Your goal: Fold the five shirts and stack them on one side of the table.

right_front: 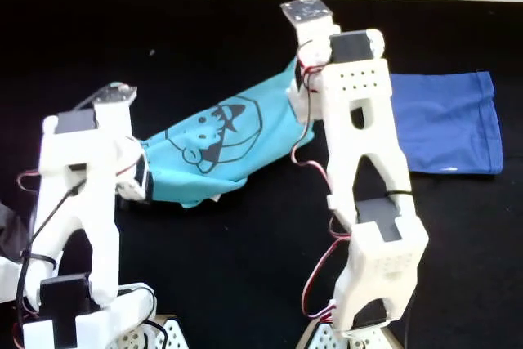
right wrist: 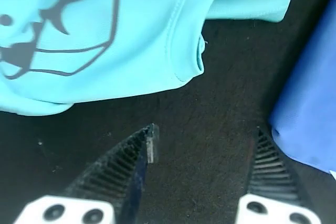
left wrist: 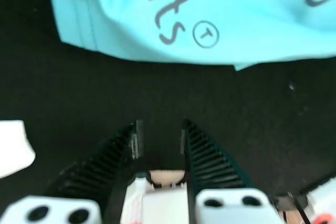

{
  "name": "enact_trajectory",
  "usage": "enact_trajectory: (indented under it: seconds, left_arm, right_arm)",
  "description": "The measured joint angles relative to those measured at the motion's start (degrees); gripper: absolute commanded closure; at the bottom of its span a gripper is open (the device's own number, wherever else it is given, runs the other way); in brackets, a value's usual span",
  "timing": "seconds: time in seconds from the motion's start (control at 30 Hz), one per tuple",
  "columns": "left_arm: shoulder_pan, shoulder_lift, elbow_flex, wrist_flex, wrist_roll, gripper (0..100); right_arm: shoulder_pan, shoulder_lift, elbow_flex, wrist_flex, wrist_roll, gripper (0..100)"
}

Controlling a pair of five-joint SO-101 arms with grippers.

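A turquoise shirt point(right_front: 221, 140) with a dark printed emblem lies partly folded across the middle of the black table. A blue shirt point(right_front: 445, 124) lies folded flat at the right. My left gripper point(left wrist: 159, 129) is open a little over bare cloth just short of the turquoise shirt's point(left wrist: 210, 14) hem, holding nothing. My right gripper point(right wrist: 205, 140) stands wide open above the table between the turquoise shirt's point(right wrist: 105, 40) edge and the blue shirt point(right wrist: 310, 108). In the high view the left arm point(right_front: 90, 177) stands at the shirt's left end and the right arm point(right_front: 359, 120) at its right end.
A black cloth point(right_front: 245, 243) covers the table. A dark bundle of fabric point(right_front: 10, 230) lies at the far left edge beside the left arm's base. Red and black cables point(right_front: 315, 275) hang along the right arm.
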Motion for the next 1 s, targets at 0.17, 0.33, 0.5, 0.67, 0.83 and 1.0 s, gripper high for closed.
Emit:
enact_trajectory:
  seconds: [0.17, 0.33, 0.5, 0.67, 0.83, 1.0]
  left_arm:
    - [0.2, 0.0, 5.3, -8.6, 0.0, 86]
    - [0.4, 0.0, 9.2, -21.2, 0.0, 86]
    - [0.4, 0.0, 9.4, -30.1, 0.0, 88]
    - [0.4, 0.0, 8.6, -31.4, 0.0, 98]
    - [0.4, 0.0, 6.2, -31.5, 0.0, 99]
    - [0.4, 0.0, -0.3, -24.1, 0.0, 99]
  right_arm:
    - [-4.1, -10.0, 9.3, 0.0, 0.0, 73.1]
    - [-8.8, -19.5, 23.2, -1.1, 0.0, 73.1]
    - [-13.6, -22.3, 41.0, -13.1, 0.0, 73.1]
    - [-14.2, -21.1, 53.1, -31.0, 0.0, 73.1]
    - [-14.3, -12.9, 54.2, -38.2, 0.0, 73.5]
    - [-12.5, -4.5, 48.0, -38.5, 0.0, 99.8]
